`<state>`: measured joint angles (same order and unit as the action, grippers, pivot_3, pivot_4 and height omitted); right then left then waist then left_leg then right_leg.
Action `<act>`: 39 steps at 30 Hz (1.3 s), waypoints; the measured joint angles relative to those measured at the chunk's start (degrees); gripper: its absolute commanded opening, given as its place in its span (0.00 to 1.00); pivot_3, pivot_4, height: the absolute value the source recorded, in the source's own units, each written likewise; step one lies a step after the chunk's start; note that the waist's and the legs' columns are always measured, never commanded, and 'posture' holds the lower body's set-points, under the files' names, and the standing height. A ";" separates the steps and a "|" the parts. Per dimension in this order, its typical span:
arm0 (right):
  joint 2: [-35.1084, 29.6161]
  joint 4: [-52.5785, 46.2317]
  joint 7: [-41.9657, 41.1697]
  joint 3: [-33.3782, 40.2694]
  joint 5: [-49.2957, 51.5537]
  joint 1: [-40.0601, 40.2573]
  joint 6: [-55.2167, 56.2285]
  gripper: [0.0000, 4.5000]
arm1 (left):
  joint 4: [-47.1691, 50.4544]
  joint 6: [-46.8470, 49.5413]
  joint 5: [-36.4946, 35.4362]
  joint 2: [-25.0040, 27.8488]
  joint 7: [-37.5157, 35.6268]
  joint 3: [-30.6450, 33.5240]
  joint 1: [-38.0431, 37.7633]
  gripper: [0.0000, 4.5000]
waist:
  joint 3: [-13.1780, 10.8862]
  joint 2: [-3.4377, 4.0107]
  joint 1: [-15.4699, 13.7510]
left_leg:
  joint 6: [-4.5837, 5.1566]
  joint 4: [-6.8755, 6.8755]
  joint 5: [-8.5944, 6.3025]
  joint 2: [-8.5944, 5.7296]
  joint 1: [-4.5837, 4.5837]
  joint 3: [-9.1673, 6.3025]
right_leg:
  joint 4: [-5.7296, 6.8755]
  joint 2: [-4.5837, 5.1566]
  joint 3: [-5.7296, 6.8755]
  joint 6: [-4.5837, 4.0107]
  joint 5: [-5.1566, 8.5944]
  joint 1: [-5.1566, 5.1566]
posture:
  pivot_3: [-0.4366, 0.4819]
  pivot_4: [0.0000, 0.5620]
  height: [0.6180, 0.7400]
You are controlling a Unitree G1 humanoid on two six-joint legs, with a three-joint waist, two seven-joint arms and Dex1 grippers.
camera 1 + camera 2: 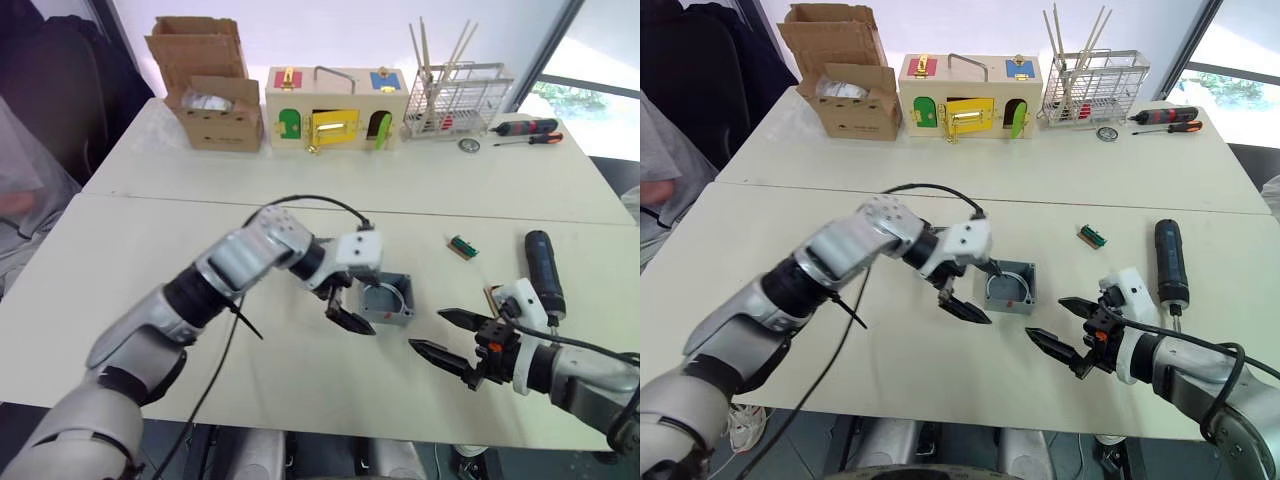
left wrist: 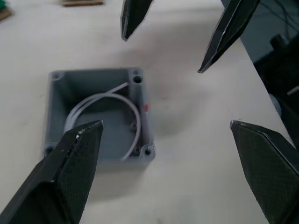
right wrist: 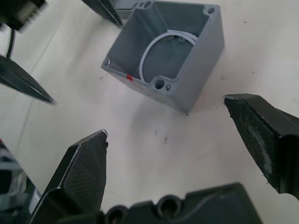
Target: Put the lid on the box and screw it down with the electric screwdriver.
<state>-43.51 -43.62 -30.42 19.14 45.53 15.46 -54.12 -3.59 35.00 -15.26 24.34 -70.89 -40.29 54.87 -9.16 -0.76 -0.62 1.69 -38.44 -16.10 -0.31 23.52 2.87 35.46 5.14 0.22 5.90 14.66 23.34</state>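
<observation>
Sat open-topped near the middle of the white tabletop (image 1: 150, 260): the box (image 1: 388, 301), small, deep, square, grey plastic, with screw bosses at its inner corners, a small red mark on the rim of one side, and a pale curved strip lying inside. Carried no lid. Hovered just beside the box on its left: the left end effector (image 1: 350, 312), black fingers spread wide and pointing down, holding nothing. Hung low over the tabletop near the box on its right: the right end effector (image 1: 452, 338), fingers also spread wide, empty, tips aimed toward the box. Lay flat on the tabletop well to the right of the box, just beyond the right arm: the electric screwdriver (image 1: 544, 270), thick, black, cylindrical. Rested between box and driver, further back: a small green-and-brown part (image 1: 460, 246). Stood along the far edge: a cardboard box (image 1: 205, 90), a wooden box with coloured doors (image 1: 335, 108), a wire rack (image 1: 455, 100) and two slim red-and-black hand screwdrivers (image 1: 528, 132).
</observation>
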 measured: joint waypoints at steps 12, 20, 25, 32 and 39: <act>4.86 -1.88 6.05 -0.70 -2.68 2.50 2.43 1.00 | -11.67 -7.08 8.83 -8.26 -4.83 -1.92 2.54 0.99 | 0.01 0.02 -0.17 | 0.15 -0.47 -0.09 0.10 0.13 -0.10 | 0.21 -0.07 0.03 -0.07 0.04 -0.01 | 0.48 0.27 0.92; 7.60 -3.75 9.19 -0.97 -4.11 4.39 4.04 1.00 | -19.39 -12.14 13.58 -12.51 -6.39 -1.95 2.91 0.24 | 0.01 0.02 -0.18 | 0.21 -0.57 -0.13 0.09 0.21 -0.10 | 0.25 -0.04 0.03 -0.05 0.03 0.02 | 0.48 0.27 0.92; 8.56 -4.46 10.17 -0.96 -4.41 5.07 4.59 1.00 | -22.16 -15.01 15.62 -13.40 -7.25 -1.24 4.73 0.00 | 0.04 0.07 -0.45 | 0.21 -0.67 -0.13 0.06 0.21 -0.16 | 0.33 0.01 0.07 -0.13 0.08 -0.02 | 0.48 0.27 0.92; 8.86 -4.53 10.88 -1.35 -4.97 5.18 5.40 1.00 | -28.17 -29.65 15.95 -13.09 -13.17 -0.41 6.34 0.00 | 0.04 0.07 -0.30 | 0.22 -0.68 -0.14 0.05 0.38 -0.15 | 0.38 0.04 0.07 -0.13 0.07 0.16 | 0.48 0.27 0.92; 9.83 -4.60 11.88 -3.54 -6.56 6.15 6.72 1.00 | -39.51 -45.98 15.87 -14.26 -20.80 1.58 10.79 0.00 | 0.04 0.07 -0.25 | 0.23 -0.71 -0.14 0.05 0.48 -0.14 | 0.44 0.00 0.10 -0.06 0.04 0.27 | 0.48 0.27 0.92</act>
<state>-33.67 -48.22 -18.54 15.61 38.97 21.62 -47.40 -43.10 -10.97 0.61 10.08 -91.70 -38.71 65.66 -9.12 -0.70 -0.87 1.91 -39.14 -16.24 -0.26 24.00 2.73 35.89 5.14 0.31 5.84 14.70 23.61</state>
